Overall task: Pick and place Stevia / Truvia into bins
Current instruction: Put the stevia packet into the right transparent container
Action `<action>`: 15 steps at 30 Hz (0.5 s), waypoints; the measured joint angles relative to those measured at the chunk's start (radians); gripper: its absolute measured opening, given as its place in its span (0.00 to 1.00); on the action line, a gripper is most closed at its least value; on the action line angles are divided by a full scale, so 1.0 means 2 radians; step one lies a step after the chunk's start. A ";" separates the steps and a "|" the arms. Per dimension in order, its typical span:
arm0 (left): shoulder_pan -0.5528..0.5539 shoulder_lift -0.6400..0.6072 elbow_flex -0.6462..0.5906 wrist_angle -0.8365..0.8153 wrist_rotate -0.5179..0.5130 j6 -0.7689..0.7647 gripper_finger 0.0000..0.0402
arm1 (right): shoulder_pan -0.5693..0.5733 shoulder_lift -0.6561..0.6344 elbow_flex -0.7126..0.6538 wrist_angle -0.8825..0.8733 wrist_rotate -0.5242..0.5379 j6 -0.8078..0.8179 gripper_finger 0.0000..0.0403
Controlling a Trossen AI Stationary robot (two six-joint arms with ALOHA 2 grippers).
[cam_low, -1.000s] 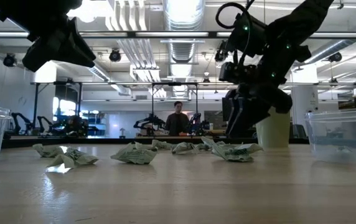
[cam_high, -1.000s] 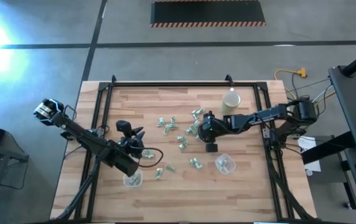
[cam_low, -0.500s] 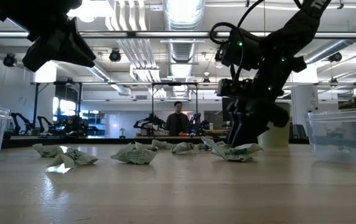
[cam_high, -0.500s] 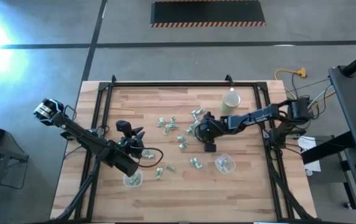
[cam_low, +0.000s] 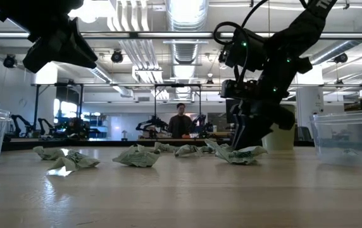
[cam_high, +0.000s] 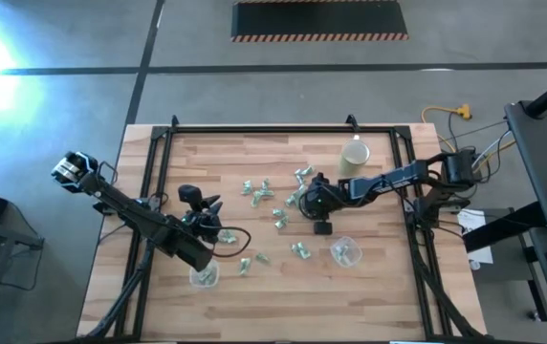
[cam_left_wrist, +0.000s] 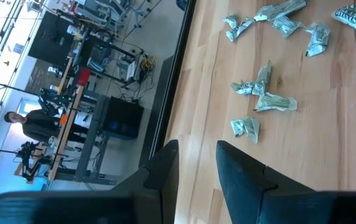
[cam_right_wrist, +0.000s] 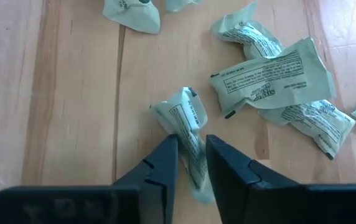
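Several pale green-and-white Stevia sachets (cam_high: pixel 275 212) lie crumpled across the middle of the wooden table. My right gripper (cam_high: pixel 304 201) is down among them, shut on one crumpled sachet (cam_right_wrist: pixel 187 118). Two clear bins stand near the front edge, one on the left (cam_high: pixel 204 275) and one on the right (cam_high: pixel 346 251). My left gripper (cam_high: pixel 214 229) hangs above the table just behind the left bin. Its fingers (cam_left_wrist: pixel 165 165) stand a little apart, open, with nothing between them. My right gripper pinches one end of the crumpled sachet (cam_right_wrist: pixel 189 135) between its two fingers, coming steeply from above. The sachet still lies on the table, and its other end (cam_right_wrist: pixel 181 109) sticks out ahead of the fingertips.
A beige round cup (cam_high: pixel 355 153) stands at the back right, behind my right arm. Flat sachets (cam_right_wrist: pixel 268 71) lie close beside the held one. A black rail frame (cam_high: pixel 168 134) borders the table. People and equipment show in the room beyond.
My right gripper has come down onto the sachets and shifted slightly toward the table's left edge, then stayed there.
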 joint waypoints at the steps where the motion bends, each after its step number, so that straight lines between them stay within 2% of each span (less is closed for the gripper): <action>1: 0.000 0.000 0.000 0.000 0.000 0.000 0.23 | 0.000 0.000 0.000 0.000 0.001 0.000 0.15; 7: 0.000 0.000 0.000 0.000 0.000 0.000 0.23 | 0.000 0.000 0.000 0.000 0.003 0.000 0.09; 15: 0.000 0.000 0.000 0.000 0.000 0.000 0.23 | -0.001 -0.017 -0.002 -0.002 0.006 0.001 0.07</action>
